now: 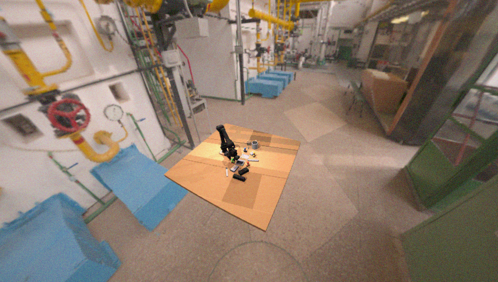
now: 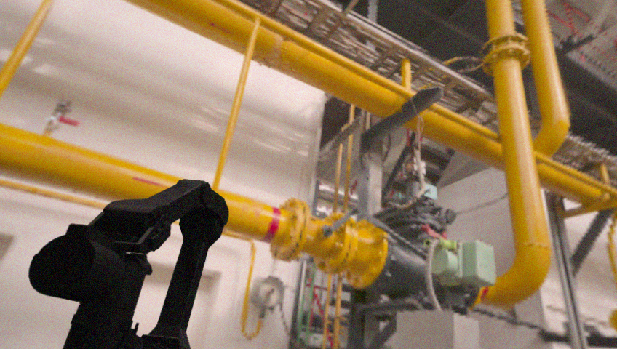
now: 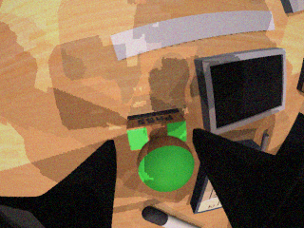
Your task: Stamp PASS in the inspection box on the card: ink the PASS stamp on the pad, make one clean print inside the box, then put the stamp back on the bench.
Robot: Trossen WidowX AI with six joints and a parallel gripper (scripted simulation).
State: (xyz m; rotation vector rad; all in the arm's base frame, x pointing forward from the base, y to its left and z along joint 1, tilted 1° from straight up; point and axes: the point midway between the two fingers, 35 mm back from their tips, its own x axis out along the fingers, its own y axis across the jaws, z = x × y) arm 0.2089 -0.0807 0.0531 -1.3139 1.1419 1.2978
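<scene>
Standing apart, the jaws flank the PASS stamp

Spread on either side of the green-knobbed PASS stamp (image 1: 232, 160) (image 3: 166, 167), the jaws leave a gap at each side of its round knob. Its base rests on the wooden surface (image 1: 209, 178) (image 3: 28, 90). The black jointed arm (image 1: 224, 139) (image 2: 190, 263) reaches in from near the surface's upper-left edge in the top view. Near the stamp lies the black rectangular ink pad in a grey frame (image 1: 239, 163) (image 3: 247, 90), with the long pale flat strip (image 1: 253, 160) (image 3: 190, 30) beyond.
</scene>
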